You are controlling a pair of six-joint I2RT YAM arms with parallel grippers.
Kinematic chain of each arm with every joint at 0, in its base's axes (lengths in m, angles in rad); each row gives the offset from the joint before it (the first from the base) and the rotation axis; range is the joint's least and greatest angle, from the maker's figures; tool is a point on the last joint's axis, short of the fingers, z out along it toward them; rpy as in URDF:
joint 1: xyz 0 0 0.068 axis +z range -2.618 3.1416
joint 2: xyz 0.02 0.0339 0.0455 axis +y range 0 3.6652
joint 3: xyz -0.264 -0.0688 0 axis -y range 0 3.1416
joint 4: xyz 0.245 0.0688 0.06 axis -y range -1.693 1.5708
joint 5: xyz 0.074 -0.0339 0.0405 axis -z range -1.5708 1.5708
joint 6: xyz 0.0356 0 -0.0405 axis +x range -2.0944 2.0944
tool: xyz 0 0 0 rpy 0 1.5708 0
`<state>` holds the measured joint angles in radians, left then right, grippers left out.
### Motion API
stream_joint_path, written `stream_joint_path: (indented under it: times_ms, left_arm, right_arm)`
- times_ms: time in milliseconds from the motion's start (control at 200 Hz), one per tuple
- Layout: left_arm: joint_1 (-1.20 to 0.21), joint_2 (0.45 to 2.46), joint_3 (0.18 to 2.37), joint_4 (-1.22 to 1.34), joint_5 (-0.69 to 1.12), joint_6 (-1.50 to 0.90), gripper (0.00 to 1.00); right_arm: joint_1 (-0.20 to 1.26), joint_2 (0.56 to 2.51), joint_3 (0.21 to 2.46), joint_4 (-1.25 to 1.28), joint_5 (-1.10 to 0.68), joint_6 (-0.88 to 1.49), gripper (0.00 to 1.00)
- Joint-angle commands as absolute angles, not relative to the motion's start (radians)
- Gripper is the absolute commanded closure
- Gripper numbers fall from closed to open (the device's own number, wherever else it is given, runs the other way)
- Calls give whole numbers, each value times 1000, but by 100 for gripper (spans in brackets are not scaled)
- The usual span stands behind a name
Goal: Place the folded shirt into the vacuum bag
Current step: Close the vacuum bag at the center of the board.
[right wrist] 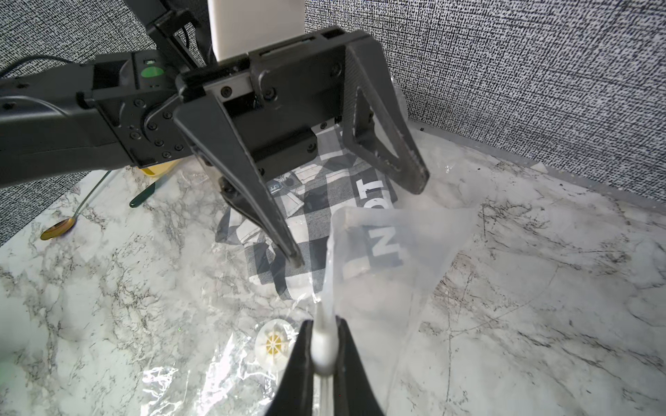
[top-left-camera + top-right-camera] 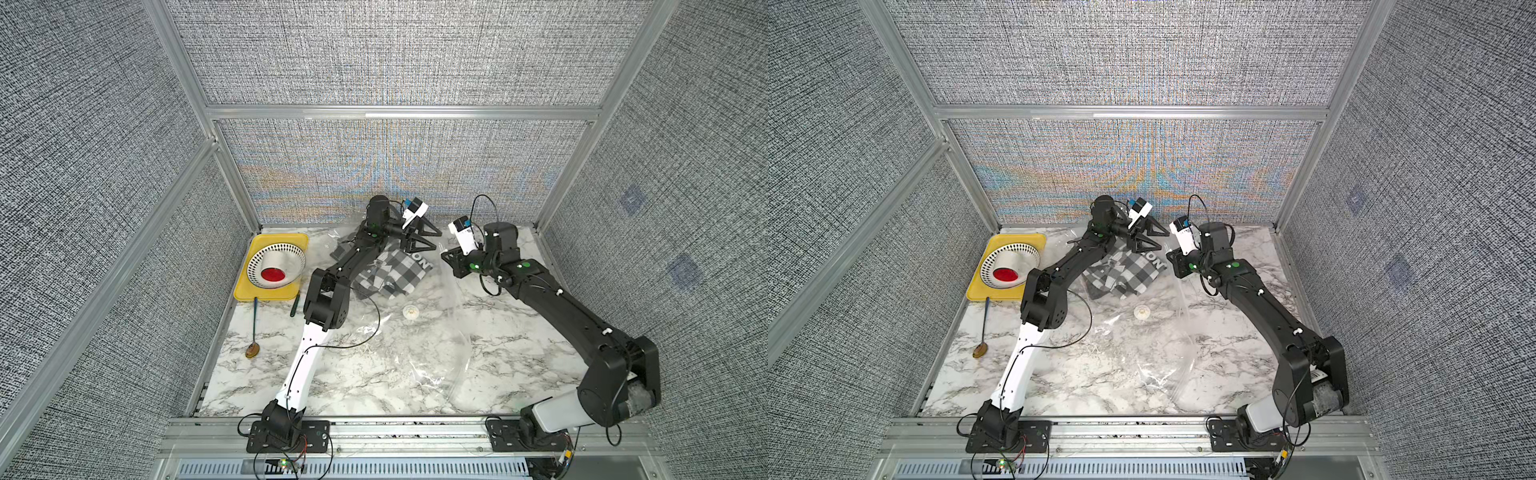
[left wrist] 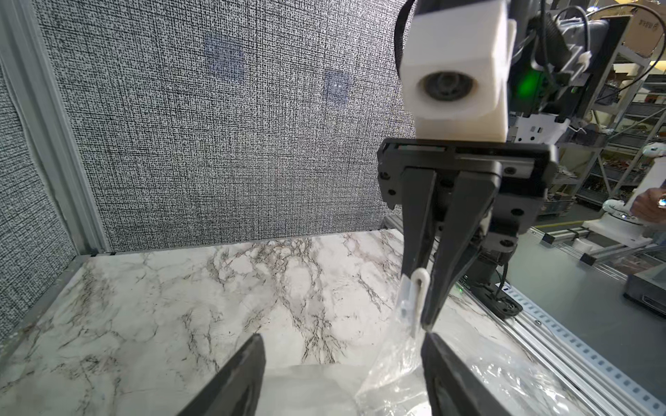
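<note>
right gripper [image 1: 324,345] clenched on stiff rim of vacuum bag [image 1: 414,248], likely best hold, film limp and slick; left gripper [image 1: 356,221] released.

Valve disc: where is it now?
In a top view the valve disc lies mid-table, between the arms, nearer the robot's base than the checked shirt.

Black-white check shirt [image 2: 395,275], white lettering. Clear vacuum bag [image 2: 419,365], white valve [image 2: 410,311]. Yellow tray [image 2: 282,296], white-grey marble table [image 2: 249,386].
</note>
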<state>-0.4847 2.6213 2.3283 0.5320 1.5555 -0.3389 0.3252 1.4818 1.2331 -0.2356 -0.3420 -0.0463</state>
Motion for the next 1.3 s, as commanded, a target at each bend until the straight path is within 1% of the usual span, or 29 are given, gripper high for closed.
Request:
stream_joint_path:
  times_ms: [0, 185, 320, 555, 601, 616, 666, 691, 751, 856, 881, 916, 1116, 1296]
  left_arm:
    - [-488, 2597, 2310, 575, 1675, -335, 32]
    - [-493, 2595, 2307, 578, 1675, -341, 37]
    - [-495, 2598, 2307, 578, 1675, -342, 50]
    - [-499, 2597, 2303, 580, 1675, -343, 51]
    - [-499, 2598, 2305, 580, 1675, -343, 57]
    - [-499, 2599, 2305, 580, 1675, -343, 62]
    - [-499, 2602, 2310, 580, 1674, -347, 70]
    - [-499, 2603, 2310, 580, 1674, -347, 73]
    - [-500, 2601, 2310, 580, 1674, -348, 84]
    - [-502, 2601, 2309, 581, 1674, -348, 88]
    - [-502, 2601, 2308, 583, 1674, -348, 95]
    - [-504, 2602, 2309, 583, 1674, -350, 100]
    - [-505, 2601, 2304, 609, 1672, -352, 100]
    - [-495, 2628, 2380, 567, 1621, -329, 100]
  right_arm:
    - [323, 1487, 1247, -238, -327, -53, 100]
    - [323, 1500, 1252, -238, -330, -53, 100]
    - [322, 1503, 1252, -233, -328, -52, 100]
    - [322, 1511, 1262, -233, -326, -52, 100]
    - [319, 1511, 1264, -234, -325, -51, 100]
    - [319, 1512, 1264, -233, -326, -52, 100]
    - [320, 1513, 1264, -234, -326, -52, 100]
    - [319, 1513, 1264, -233, -325, -52, 100]
    - [318, 1514, 1264, -233, -325, -50, 100]
    - [319, 1519, 1267, -233, -327, -50, 100]
    - [318, 1519, 1266, -232, -327, -50, 100]
    - [317, 1520, 1267, -229, -327, -51, 100]
    - [317, 1516, 1263, -225, -331, -43, 100]
    - [317, 1488, 1192, -178, -366, -3, 100]
